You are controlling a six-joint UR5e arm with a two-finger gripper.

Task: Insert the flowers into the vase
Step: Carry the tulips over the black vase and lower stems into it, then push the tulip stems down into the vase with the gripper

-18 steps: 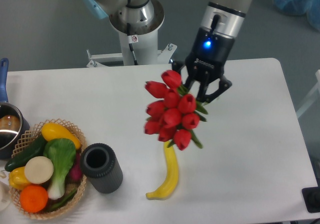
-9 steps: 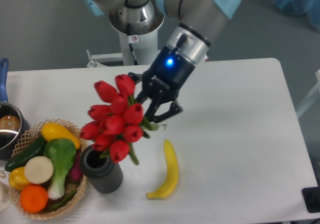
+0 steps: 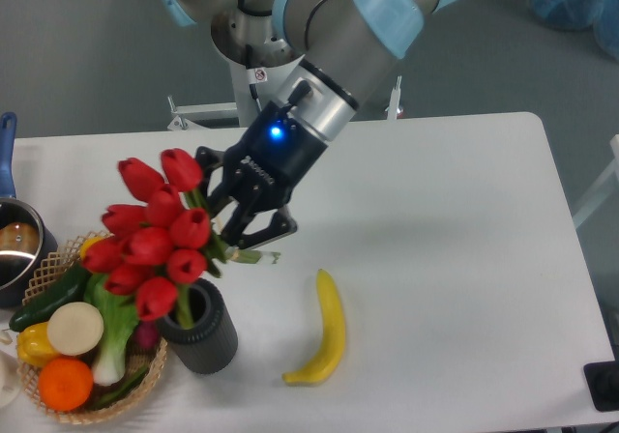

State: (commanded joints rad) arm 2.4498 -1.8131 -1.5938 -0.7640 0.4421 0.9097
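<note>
The flowers (image 3: pixel 153 235), a bunch of red tulips with green stems, hang tilted above the vase, heads leaning left over the basket. My gripper (image 3: pixel 235 222) is shut on their stems, just up and right of the vase. The vase (image 3: pixel 198 325), a short dark grey ribbed cylinder, stands near the table's front left. A lower stem reaches into or just over its mouth; I cannot tell how deep.
A wicker basket (image 3: pixel 135 391) of vegetables and fruit sits right against the vase's left side. A yellow banana (image 3: pixel 327 330) lies to the vase's right. A steel pot with a blue handle (image 3: pixel 14 240) stands at the left edge.
My gripper has carried the flowers left and toward the front, from mid-table to above the vase. The banana, vase and basket have not moved.
</note>
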